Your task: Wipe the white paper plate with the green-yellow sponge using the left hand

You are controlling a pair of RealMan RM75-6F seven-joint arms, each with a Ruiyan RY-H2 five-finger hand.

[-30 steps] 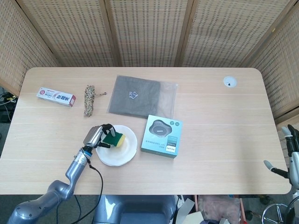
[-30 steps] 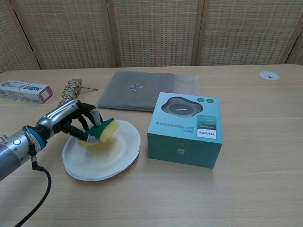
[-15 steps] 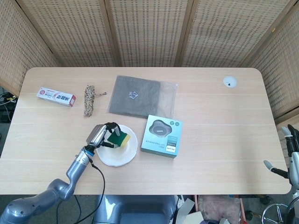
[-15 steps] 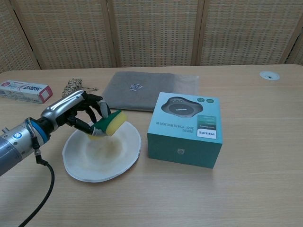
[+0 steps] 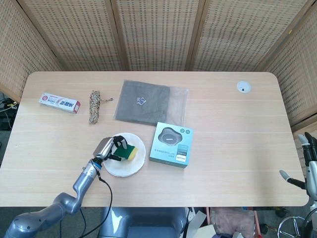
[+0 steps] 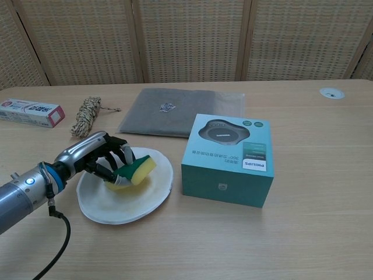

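The white paper plate (image 5: pixel 132 164) (image 6: pixel 111 205) lies on the table left of centre. My left hand (image 5: pixel 106 148) (image 6: pixel 93 156) grips the green-yellow sponge (image 5: pixel 128 152) (image 6: pixel 139 170) and holds it down on the plate's middle, green side toward the fingers. My right hand (image 5: pixel 307 153) shows only partly at the far right edge of the head view, off the table; how its fingers stand is unclear.
A teal boxed device (image 5: pixel 171 145) (image 6: pixel 229 159) stands just right of the plate. A grey cloth in a clear bag (image 5: pixel 151 102) (image 6: pixel 180 109) lies behind. A coil of twine (image 5: pixel 93 106) (image 6: pixel 85 114) and a toothpaste box (image 5: pixel 60 103) (image 6: pixel 30 112) sit far left.
The left hand moved the sponge from the plate's far rim toward me onto its middle, and the sponge now sits lower against the plate.
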